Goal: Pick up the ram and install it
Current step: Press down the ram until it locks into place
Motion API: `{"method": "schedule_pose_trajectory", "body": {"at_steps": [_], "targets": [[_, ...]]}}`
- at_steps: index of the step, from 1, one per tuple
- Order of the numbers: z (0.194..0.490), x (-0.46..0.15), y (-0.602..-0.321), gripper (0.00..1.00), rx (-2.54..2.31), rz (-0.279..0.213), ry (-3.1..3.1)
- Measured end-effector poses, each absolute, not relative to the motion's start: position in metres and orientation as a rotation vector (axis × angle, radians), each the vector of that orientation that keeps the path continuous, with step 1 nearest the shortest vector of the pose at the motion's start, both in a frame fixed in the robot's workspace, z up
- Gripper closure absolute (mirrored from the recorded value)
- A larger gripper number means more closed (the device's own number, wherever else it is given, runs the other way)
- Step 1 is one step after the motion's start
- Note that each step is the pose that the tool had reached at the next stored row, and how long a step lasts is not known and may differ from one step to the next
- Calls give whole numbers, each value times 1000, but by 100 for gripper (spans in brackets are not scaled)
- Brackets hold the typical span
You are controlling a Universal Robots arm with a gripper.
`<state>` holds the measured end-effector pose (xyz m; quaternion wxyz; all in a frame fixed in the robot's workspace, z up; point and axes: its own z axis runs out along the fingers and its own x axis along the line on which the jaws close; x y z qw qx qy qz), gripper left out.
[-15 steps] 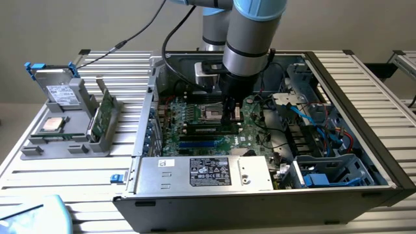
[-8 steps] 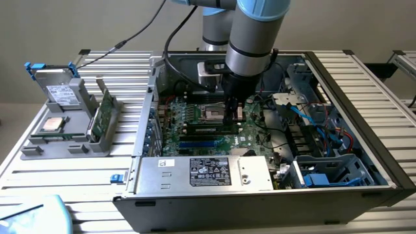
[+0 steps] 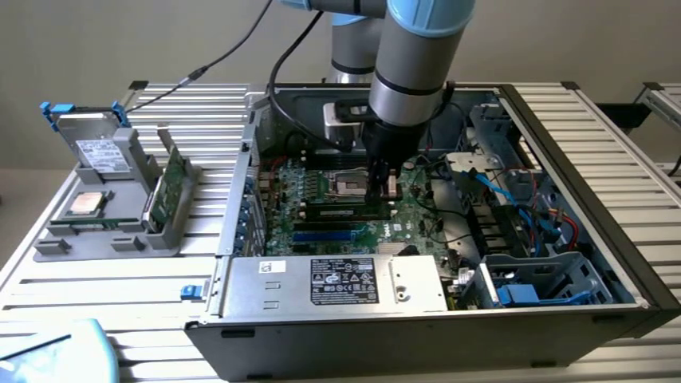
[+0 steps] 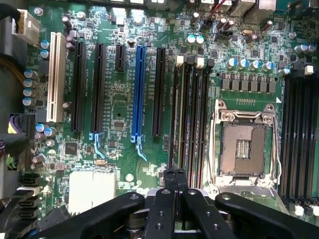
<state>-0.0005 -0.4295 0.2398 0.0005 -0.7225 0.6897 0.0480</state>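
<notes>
The ram (image 3: 338, 212), a slim green strip with black chips, stands on edge in a memory slot of the motherboard inside the open computer case. In the wrist view the ram (image 4: 174, 114) is seen edge-on in the slot beside the processor socket. My gripper (image 3: 379, 190) hangs straight down over the end of the ram nearest the socket. Its fingers (image 4: 171, 180) are pressed together, shut, with nothing visible between them. I cannot tell whether the tips touch the ram's top edge.
The empty processor socket (image 4: 243, 144) lies beside the memory slots, with a blue expansion slot (image 4: 138, 89) further off. The power supply (image 3: 340, 283) sits at the case front, cables (image 3: 532, 207) at the exterior view's right. A grey fixture (image 3: 64, 239) outside holds a silver processor chip (image 3: 85, 205) and green cards (image 3: 162, 195).
</notes>
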Motion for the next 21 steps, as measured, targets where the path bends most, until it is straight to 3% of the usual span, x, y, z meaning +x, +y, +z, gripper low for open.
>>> {"method": "schedule_pose_trajectory", "body": {"at_steps": [21], "targets": [[240, -1, -428, 89, -2253, 149, 2181]]}}
